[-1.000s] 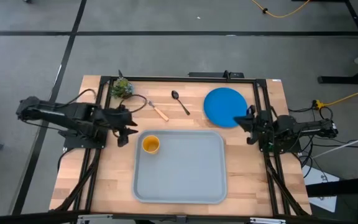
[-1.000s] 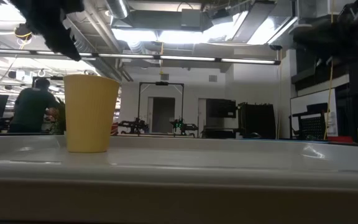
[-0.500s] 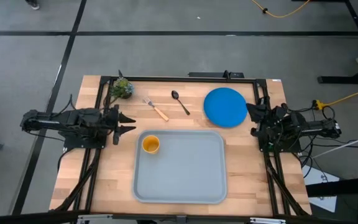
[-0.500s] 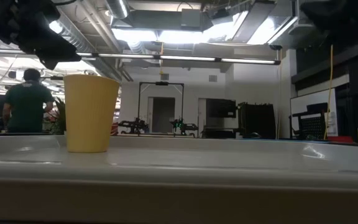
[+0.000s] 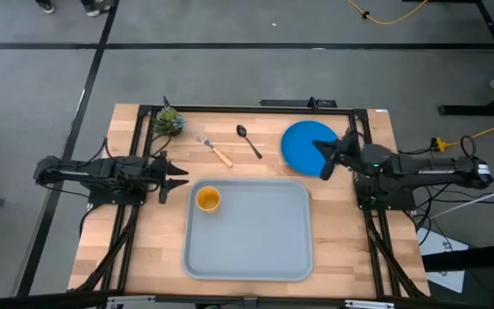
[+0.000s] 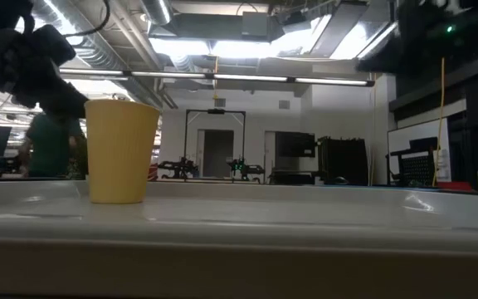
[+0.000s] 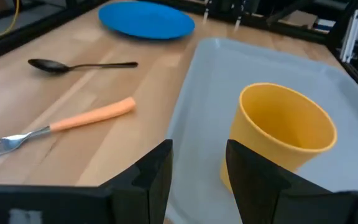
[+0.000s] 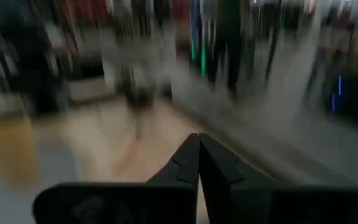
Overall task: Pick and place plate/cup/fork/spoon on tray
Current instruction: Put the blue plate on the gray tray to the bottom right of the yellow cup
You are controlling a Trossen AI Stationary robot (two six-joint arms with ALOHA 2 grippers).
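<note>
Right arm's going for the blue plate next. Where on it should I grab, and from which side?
Take the plate by its rim on the edge nearest the right gripper, coming in low from that side. It lies flat on the table, so only a thin lip is there to pinch. The fingers look shut; open them first.

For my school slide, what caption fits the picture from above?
Cup stands on the tray; plate, fork, spoon wait on the table.

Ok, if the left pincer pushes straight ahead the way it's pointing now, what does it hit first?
Most likely the small orange-yellow cup standing on the large grey-blue tray. The left pincer, open, points over the tray's rim with the cup just off its line, though depth is hard to judge.
</note>
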